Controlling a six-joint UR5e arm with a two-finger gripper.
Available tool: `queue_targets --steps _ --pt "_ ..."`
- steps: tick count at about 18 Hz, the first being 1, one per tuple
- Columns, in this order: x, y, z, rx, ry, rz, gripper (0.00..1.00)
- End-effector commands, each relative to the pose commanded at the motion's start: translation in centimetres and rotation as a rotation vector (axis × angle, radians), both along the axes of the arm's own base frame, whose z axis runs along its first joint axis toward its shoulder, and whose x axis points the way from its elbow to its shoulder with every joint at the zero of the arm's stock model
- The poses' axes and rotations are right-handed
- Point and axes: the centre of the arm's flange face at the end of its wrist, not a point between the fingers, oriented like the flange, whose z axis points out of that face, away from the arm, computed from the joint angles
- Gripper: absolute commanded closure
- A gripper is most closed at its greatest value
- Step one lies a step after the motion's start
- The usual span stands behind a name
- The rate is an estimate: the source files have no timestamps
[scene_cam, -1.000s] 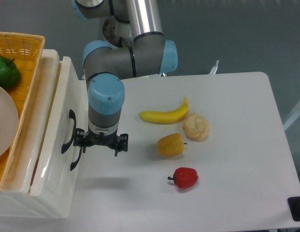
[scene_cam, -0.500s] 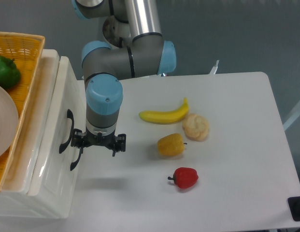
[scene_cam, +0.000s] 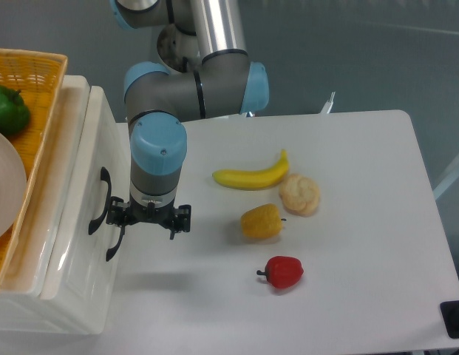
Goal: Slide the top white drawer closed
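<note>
While its spread, empty tool (scene_cam: 148,223) meets the top white drawer (scene_cam: 80,244), contact is unclear.

You are looking at a robotics lab set up as a mock kitchen: a plain white rectangular table (scene_cam: 362,310) before a bare grey wall, toy food right of the two-finger pincer (scene_cam: 149,220) — a yellow plastic banana (scene_cam: 251,177) and a red plastic pepper (scene_cam: 282,271) — with a glossy white plastic cabinet (scene_cam: 74,288) at its left.
</note>
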Motion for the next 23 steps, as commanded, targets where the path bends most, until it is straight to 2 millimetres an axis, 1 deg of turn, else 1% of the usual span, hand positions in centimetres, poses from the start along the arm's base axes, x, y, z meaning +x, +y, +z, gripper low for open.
queue_targets --steps 2,4,7,8,10,13,16,18,20,23 --pt "-0.1 0.1 0.3 0.005 0.006 -0.004 0.0" --pt "-0.7 0.0 0.6 0.011 0.013 -0.004 0.0" --pt "-2.3 -0.5 1.2 0.019 0.023 0.018 0.0" --pt "-3.1 -0.7 1.4 0.019 0.028 0.03 0.0" --pt "-4.8 -1.1 2.3 0.028 0.052 0.051 0.0" --pt "-7.4 -2.7 3.0 0.004 0.119 0.008 0.0" --pt "-9.7 -4.4 3.9 0.012 0.163 -0.077 0.0" --pt "-11.3 -5.4 4.0 0.008 0.19 -0.142 0.0" --pt "-12.4 -6.7 4.6 -0.031 0.246 -0.229 0.0" --pt "-14.3 -8.9 5.5 -0.048 0.277 -0.284 0.0"
